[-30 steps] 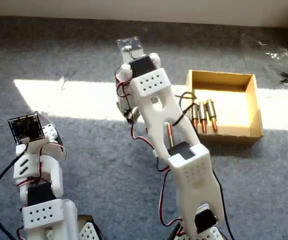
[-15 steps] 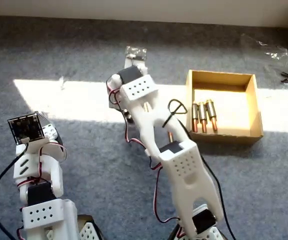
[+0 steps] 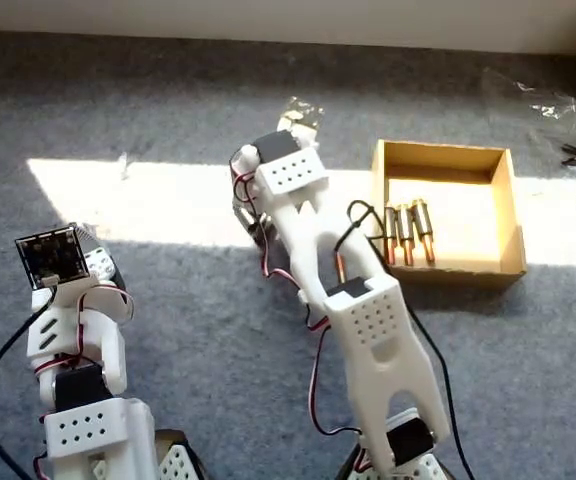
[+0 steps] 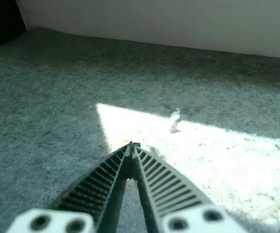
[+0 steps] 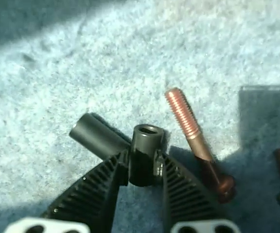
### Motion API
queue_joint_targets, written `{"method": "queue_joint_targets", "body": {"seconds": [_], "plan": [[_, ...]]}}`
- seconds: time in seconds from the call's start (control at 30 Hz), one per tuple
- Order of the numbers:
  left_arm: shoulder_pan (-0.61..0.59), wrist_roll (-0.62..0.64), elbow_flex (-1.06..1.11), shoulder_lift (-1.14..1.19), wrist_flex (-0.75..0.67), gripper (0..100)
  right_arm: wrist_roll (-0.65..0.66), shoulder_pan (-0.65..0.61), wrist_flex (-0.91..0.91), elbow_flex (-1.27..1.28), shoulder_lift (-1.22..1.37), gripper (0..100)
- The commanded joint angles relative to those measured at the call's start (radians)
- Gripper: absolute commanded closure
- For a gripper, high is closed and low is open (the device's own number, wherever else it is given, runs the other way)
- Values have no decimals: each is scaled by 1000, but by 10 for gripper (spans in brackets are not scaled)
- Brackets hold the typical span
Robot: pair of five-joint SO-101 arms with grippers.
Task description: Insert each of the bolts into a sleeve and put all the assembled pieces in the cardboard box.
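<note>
Fingers of the right gripper clamped a black cylindrical sleeve; left gripper was pinched together, empty. Three assembled pieces were in the brown cardboard box; a copper threaded bolt lay loose, not yet inserted.

Hard sunlight lays a bright band across the grey carpet, the rest shaded.

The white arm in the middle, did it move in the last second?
Yes. The right arm pulled its wrist back toward its base, then swung it a little toward the cardboard box. Its gripper is shut on a black sleeve now. The left arm, the box and the three assembled pieces inside stayed put.
</note>
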Motion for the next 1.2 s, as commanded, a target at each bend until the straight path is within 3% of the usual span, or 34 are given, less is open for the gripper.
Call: {"method": "queue_joint_targets", "body": {"seconds": [0.0,0.7,1.17], "plan": [[-12,6,-33,-12,-17,993,-8,21,-15,-50,-13,924],[-12,6,-13,-12,-21,993,-8,16,-85,-21,116,923],[-8,6,-10,-12,-21,993,-6,-19,85,-87,133,923]]}}
